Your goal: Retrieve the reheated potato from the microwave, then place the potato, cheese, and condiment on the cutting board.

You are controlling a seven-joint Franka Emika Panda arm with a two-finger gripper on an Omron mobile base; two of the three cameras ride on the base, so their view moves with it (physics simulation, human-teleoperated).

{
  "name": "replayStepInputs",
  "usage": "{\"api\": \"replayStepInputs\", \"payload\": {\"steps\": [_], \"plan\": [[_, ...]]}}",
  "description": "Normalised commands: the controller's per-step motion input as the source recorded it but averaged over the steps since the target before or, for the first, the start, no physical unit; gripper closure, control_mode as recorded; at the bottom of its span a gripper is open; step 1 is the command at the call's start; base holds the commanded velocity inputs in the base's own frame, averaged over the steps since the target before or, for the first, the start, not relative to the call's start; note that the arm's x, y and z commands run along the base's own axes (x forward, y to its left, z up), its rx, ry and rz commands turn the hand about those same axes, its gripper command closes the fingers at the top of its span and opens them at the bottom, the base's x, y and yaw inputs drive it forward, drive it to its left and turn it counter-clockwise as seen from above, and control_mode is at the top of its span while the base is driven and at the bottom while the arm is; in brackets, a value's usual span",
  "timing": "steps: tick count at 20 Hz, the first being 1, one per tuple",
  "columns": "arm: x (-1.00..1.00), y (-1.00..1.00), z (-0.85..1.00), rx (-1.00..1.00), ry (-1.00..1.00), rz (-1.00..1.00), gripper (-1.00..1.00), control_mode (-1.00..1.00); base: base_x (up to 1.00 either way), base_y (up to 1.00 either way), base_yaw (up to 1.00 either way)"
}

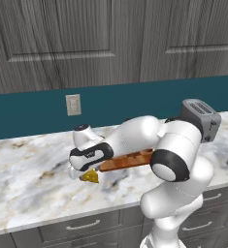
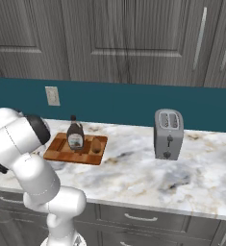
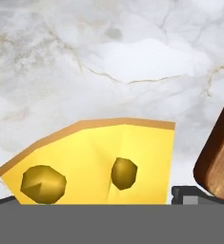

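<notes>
From the left base view, the fingers (image 1: 89,170) hang low over the marble bench (image 1: 28,184), right above the cheese (image 1: 91,177), beside the cutting board (image 1: 127,160).

From the right, the condiment (image 2: 75,135) and potato (image 2: 95,145) sit on the board.

The hand view shows the cheese between spread fingers, ungripped.

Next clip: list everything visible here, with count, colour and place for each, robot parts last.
Yellow holed cheese wedge: one, on the marble counter beside the board.
Patchwork wooden cutting board: one, reddish-brown, on the counter.
Dark condiment bottle: one, black cap, upright on the board.
Tan potato: one, on the board.
Toaster: one, grey, on the counter.
Wall outlet: one, pale, on the teal backsplash.
Cabinets: grey wood, above.
Gripper: one, open, around the cheese.
</notes>
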Motion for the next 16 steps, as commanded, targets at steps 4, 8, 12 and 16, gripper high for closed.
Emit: {"api": "replayStepInputs", "payload": {"steps": [4, 8, 12, 16], "plan": [[0.0, 0.15, 0.0, 0.0, -0.01, -0.02, 1.0, -1.0, 0.0, 0.0, 0.0], [0.0, 0.04, 0.0, 0.0, -0.02, -0.02, 1.0, -1.0, 0.0, 0.0, 0.0], [-0.01, 0.0, 0.05, 0.0, -0.06, 0.0, 1.0, -1.0, 0.0, 0.0, 0.0], [0.0, -0.11, 0.26, 0.0, -0.07, -0.08, 1.0, -1.0, 0.0, 0.0, 0.0]]}}
